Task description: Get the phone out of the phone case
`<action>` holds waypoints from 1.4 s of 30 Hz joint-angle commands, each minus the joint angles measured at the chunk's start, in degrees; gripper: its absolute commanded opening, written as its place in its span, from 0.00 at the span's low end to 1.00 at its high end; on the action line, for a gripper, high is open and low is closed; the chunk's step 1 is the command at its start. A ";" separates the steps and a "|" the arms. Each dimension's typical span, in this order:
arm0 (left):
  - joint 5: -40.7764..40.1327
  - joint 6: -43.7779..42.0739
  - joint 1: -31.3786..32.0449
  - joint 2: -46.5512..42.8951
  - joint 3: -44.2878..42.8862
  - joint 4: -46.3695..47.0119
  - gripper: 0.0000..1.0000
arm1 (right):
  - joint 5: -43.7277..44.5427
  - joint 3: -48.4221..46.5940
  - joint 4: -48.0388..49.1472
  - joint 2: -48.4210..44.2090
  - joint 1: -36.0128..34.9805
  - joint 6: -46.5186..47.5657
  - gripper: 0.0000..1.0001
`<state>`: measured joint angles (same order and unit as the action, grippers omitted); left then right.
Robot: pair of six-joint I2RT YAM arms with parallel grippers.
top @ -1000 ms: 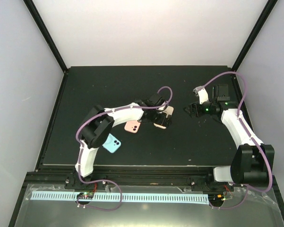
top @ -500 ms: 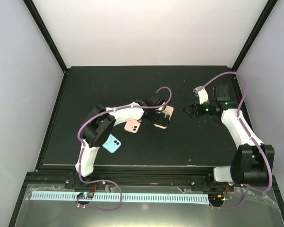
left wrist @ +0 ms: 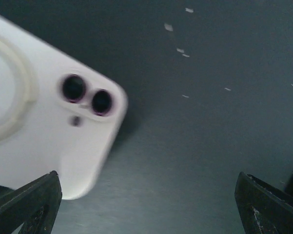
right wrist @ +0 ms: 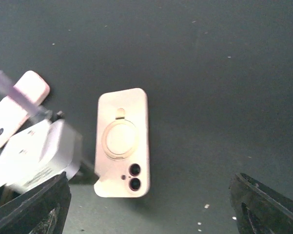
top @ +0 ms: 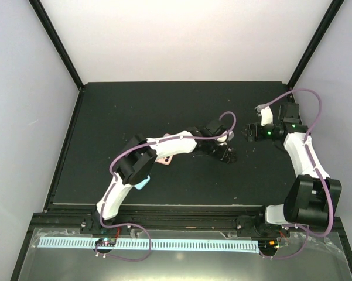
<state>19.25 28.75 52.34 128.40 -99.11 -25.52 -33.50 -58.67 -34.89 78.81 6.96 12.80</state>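
Left gripper (left wrist: pixel 146 209): we are seeing jaws spread wide, holding nothing.
Right gripper (right wrist: pixel 148 209): we are seeing jaws spread wide, empty.
Phone case (right wrist: pixel 122 141): lying back-up on the table (right wrist: pixel 224 73), 2 lenses showing.

**Phone case** (right wrist: pixel 122 141): cream-white, with rounded corners. A raised circular ring (right wrist: pixel 120 138) is set in the middle of its back, and a small tab is seen just above the ring. The case is laid flat, back up, on the dark table (right wrist: pixel 209 73). In the right wrist view its long axis is seen near upright, with the camera end lowest.

**Phone** (left wrist: pixel 74 87): seated in the case. Only two dark, purple-rimmed lenses (right wrist: pixel 135 184) and a small hole beside them are shown, through the corner cutout.
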 commanded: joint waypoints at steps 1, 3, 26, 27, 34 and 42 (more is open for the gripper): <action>-0.57 -1.28 1.11 -6.54 0.26 1.93 0.99 | 0.70 -1.45 -3.60 -0.59 1.47 5.44 0.91; -4.86 -3.25 1.13 -13.94 6.41 2.44 0.99 | 1.75 -1.53 -5.62 -0.58 1.48 9.29 0.91; -18.40 8.26 1.45 -84.89 65.28 2.67 0.97 | 28.30 -6.03 -12.39 14.82 -20.11 9.11 1.00; -18.41 8.79 1.52 -85.84 65.88 2.59 0.97 | 28.03 -6.56 -12.87 15.61 -20.40 8.97 1.00; -20.28 10.18 3.57 -87.30 66.72 1.40 0.97 | 25.70 -10.56 -13.07 22.13 -22.35 7.29 1.00; -25.93 7.31 4.18 -84.75 63.67 -4.23 0.96 | 29.72 -15.09 -9.26 29.33 -25.66 2.02 1.00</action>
<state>-2.48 37.30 56.03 42.78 -32.77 -26.20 -6.26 -71.55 -46.28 106.28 -16.69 18.59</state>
